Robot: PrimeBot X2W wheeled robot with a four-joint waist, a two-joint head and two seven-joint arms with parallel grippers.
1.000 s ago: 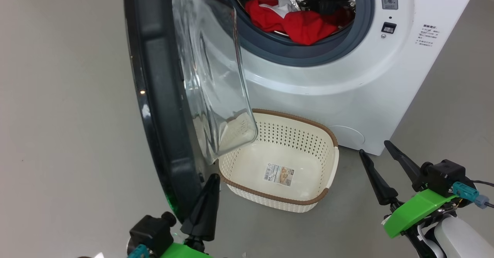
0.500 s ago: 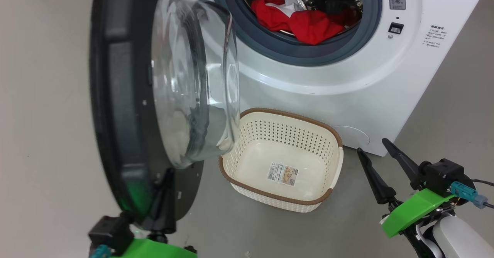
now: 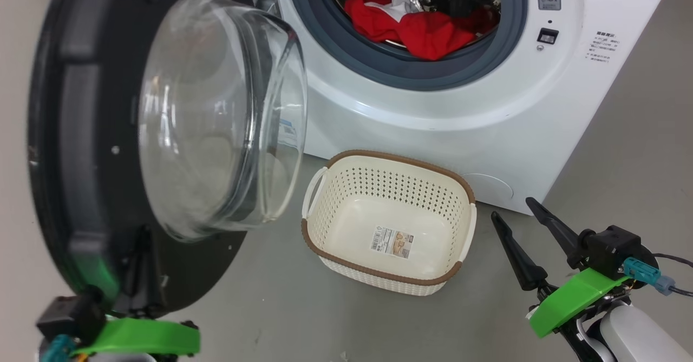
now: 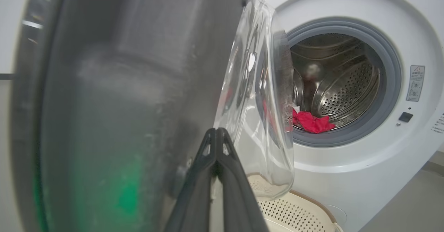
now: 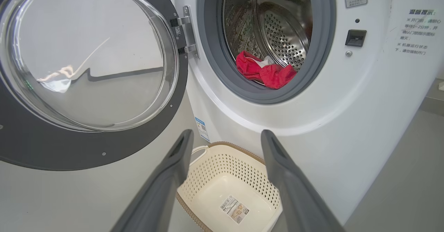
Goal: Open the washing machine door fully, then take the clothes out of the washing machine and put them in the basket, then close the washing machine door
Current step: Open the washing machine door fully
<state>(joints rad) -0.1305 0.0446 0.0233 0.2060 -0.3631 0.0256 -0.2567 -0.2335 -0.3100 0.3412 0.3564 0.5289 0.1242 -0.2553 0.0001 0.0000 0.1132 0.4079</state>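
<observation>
Status: washing machine door [image 3: 162, 135] stands wide open on the robot's left, glass bowl [image 3: 216, 118] facing out, drum [image 5: 284, 34] opening fully clear. Step one looks done or close to it; can't tell whether the hinge has more travel. Left gripper [image 4: 216, 135] has its fingers pressed flat together with nothing between them, tips at the door's lower inner face. It looks like a push contact, not a grip, though actual touch can't be confirmed. Right gripper [image 3: 511, 207] sits low on the right, fingers spread wide and empty, aimed toward the washing machine [image 3: 433, 107]. Clothes [image 3: 417, 24] are all inside, a red heap at the drum's front bottom, with its edge at the grey gasket [image 3: 400, 75]. Basket [image 3: 390, 189] is on the floor [image 3: 270, 308] just in front of the machine below the opening, holding only its paper label [image 3: 391, 241]. Left to do: pull the clothes out, drop them in the basket, close the door, so most of the task remains.
</observation>
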